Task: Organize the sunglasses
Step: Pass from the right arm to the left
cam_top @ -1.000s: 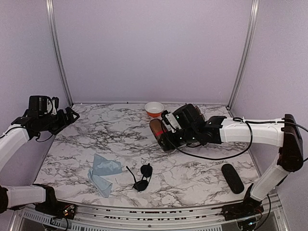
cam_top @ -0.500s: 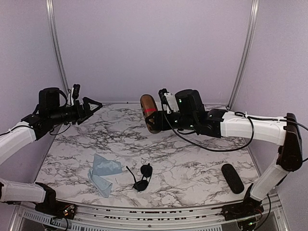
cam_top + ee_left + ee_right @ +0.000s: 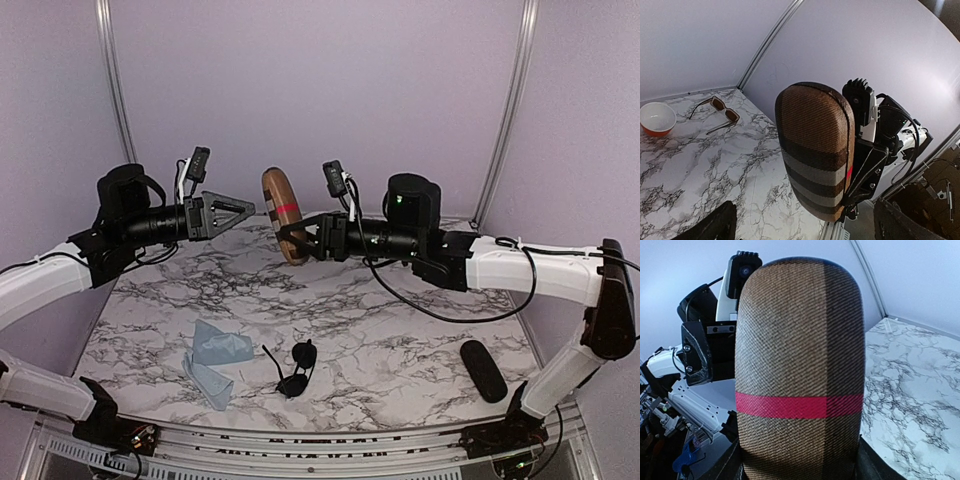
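Notably, black sunglasses [image 3: 297,368] lie far from right tool [image 3: 306,241] gripping case [image 3: 282,208].

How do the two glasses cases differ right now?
The brown case is woven with a red stripe; the black case is plain. The brown case is held in the air by the right gripper; the black case lies flat on the table. Both are oblong.
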